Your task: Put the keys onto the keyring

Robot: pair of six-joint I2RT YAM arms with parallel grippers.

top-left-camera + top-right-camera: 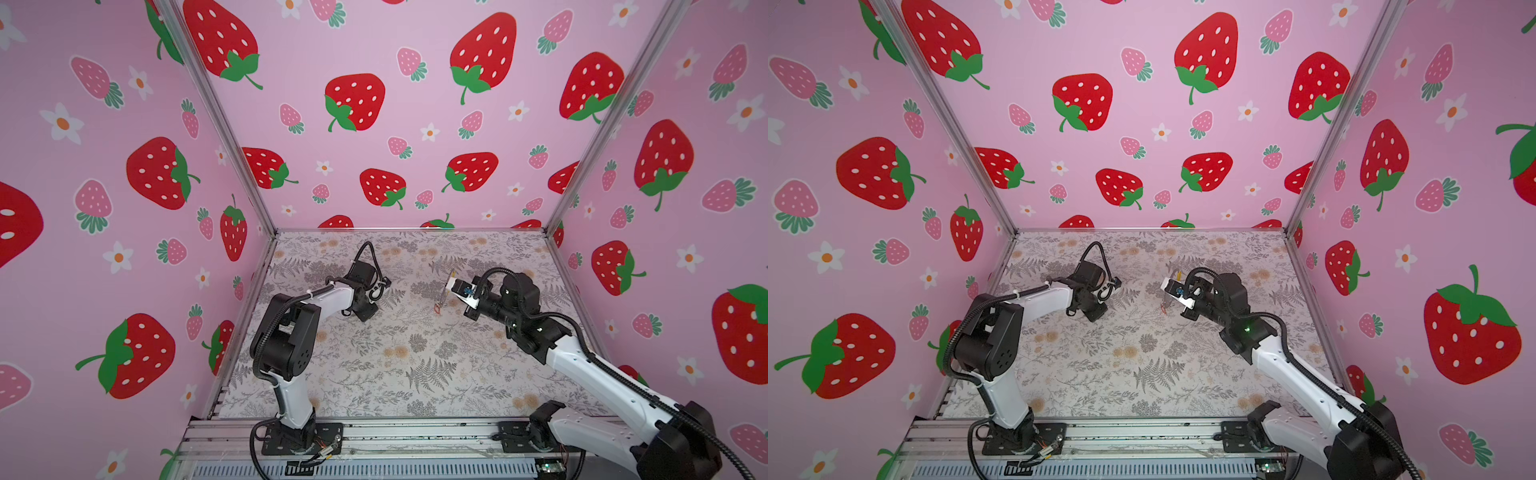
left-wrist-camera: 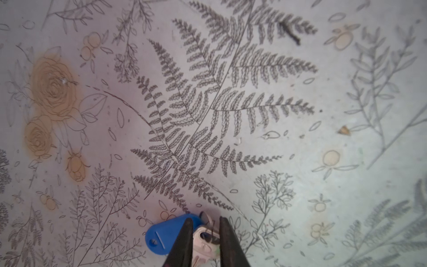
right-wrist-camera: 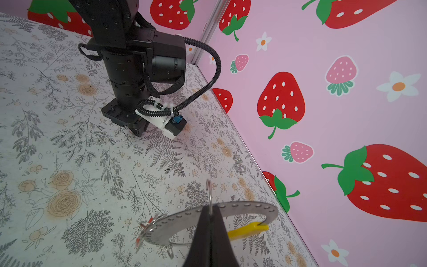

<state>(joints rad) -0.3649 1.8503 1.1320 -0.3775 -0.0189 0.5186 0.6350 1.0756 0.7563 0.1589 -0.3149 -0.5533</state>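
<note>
Blue-tagged key [image 2: 166, 233] lies unthreaded on the table [image 2: 300, 161]; your left gripper [image 2: 206, 219] straddles it, grip unclear; right gripper [image 3: 210, 209] clamps keyring [image 3: 249, 207].

The bench [image 2: 346, 189] has a matt, paper-like printed surface, a little grainy and scuffed. At the lower centre of the left wrist view, the tag [image 2: 166, 233] is smooth, glossy blue plastic. The key [image 2: 205, 247] is pale metal with a dull shine, and the left end effector [image 2: 204, 219] is matt black. At the lower centre of the right wrist view, the keyring [image 3: 245, 208] is flat grey brushed metal dotted with small holes. It carries 1 glossy yellow plastic piece [image 3: 247, 228]. The walls [image 3: 346, 115] look smooth with a faint sheen.
</note>
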